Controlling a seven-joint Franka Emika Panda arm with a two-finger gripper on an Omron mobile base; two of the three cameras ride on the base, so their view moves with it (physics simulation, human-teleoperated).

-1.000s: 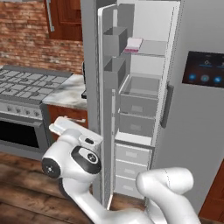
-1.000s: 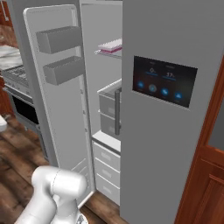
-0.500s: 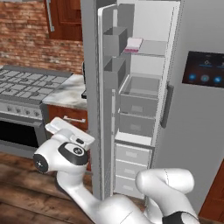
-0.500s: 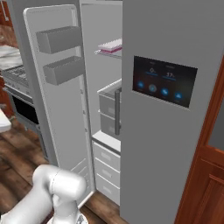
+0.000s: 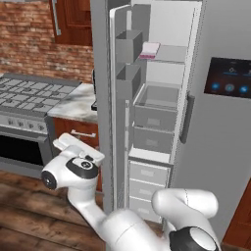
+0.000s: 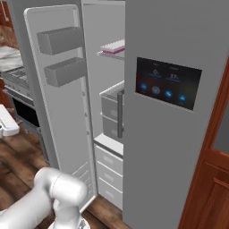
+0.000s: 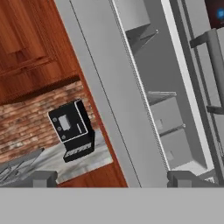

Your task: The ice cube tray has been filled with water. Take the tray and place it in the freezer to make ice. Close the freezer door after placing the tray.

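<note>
While spread wide | fingers (image 7: 43, 179) hold nothing | freezer door (image 7: 105, 109) ahead

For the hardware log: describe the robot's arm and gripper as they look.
The smooth white tubular arm has rounded segments, with dark grey-black caps at its joints. No loose cables or lettering show. The gripper has two small, blocky dark grey finger tips.

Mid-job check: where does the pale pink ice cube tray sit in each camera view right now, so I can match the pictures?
Left base view: thin pale pink ice cube tray lies on the upper freezer shelf, upper centre, right of the door bins.
Right base view: same tray at upper centre, partly hidden by the neighbouring grey door's edge.
Hand view: I cannot pick the tray out.
Shared landmark: the open grey freezer door.
</note>
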